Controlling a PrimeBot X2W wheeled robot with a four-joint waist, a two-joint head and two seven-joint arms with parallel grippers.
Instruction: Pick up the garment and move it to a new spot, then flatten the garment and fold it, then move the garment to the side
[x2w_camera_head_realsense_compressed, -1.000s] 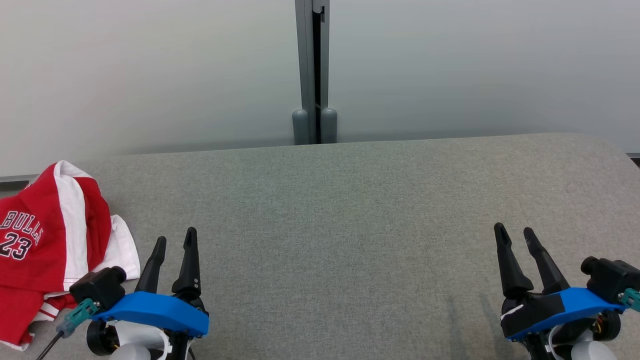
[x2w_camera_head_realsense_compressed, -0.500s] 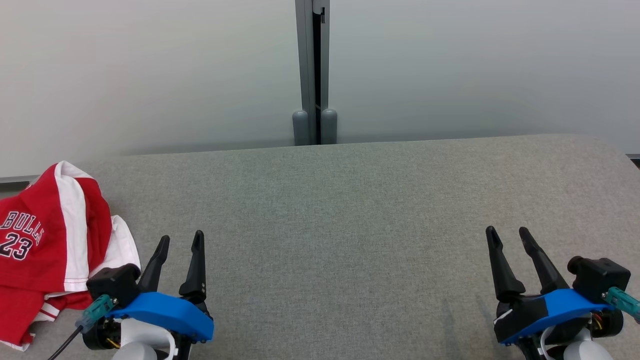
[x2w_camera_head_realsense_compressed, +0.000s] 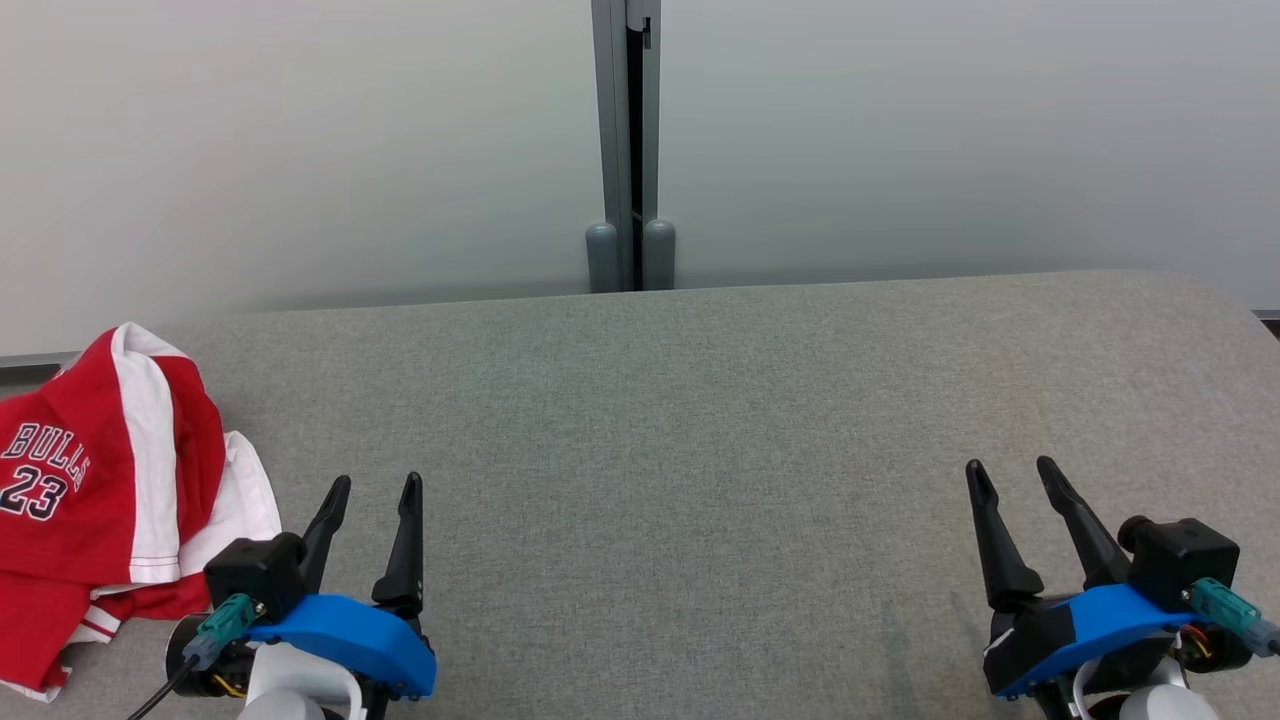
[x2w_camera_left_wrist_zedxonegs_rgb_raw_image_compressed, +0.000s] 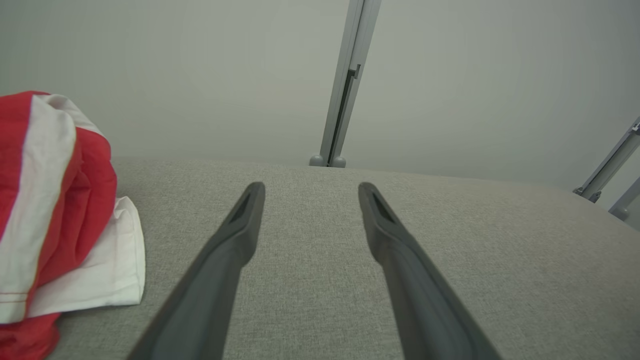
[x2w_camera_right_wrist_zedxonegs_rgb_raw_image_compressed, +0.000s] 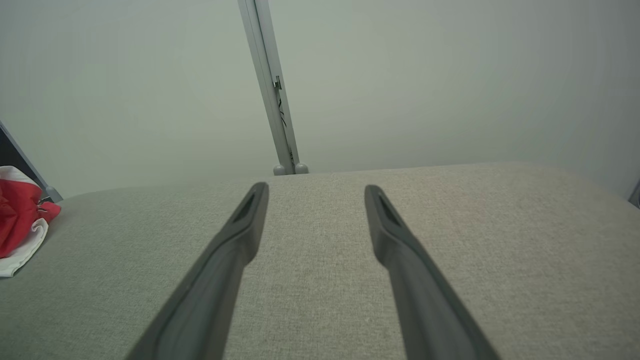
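Note:
The garment (x2w_camera_head_realsense_compressed: 95, 490) is a red and white jersey printed BULLS 23, lying crumpled at the left edge of the grey fabric table (x2w_camera_head_realsense_compressed: 680, 420). It also lies at the left of the left wrist view, garment (x2w_camera_left_wrist_zedxonegs_rgb_raw_image_compressed: 55, 210), and far left in the right wrist view, garment (x2w_camera_right_wrist_zedxonegs_rgb_raw_image_compressed: 20, 220). My left gripper (x2w_camera_head_realsense_compressed: 377, 484) stands open just right of the garment, apart from it, nothing between its fingers; it points over bare fabric (x2w_camera_left_wrist_zedxonegs_rgb_raw_image_compressed: 307, 187). At the lower right of the head view my right gripper (x2w_camera_head_realsense_compressed: 1010, 466) is open and empty too, over bare cloth (x2w_camera_right_wrist_zedxonegs_rgb_raw_image_compressed: 314, 189).
A pale wall with a grey vertical post (x2w_camera_head_realsense_compressed: 628, 150) stands right behind the table's far edge. The table's right corner (x2w_camera_head_realsense_compressed: 1200, 290) is rounded. More grey posts (x2w_camera_left_wrist_zedxonegs_rgb_raw_image_compressed: 607, 170) show at the right of the left wrist view.
Both grippers have drawn back toward the near edge; the left one has also shifted right, away from the garment, and the right one slightly left. The garment has not moved.

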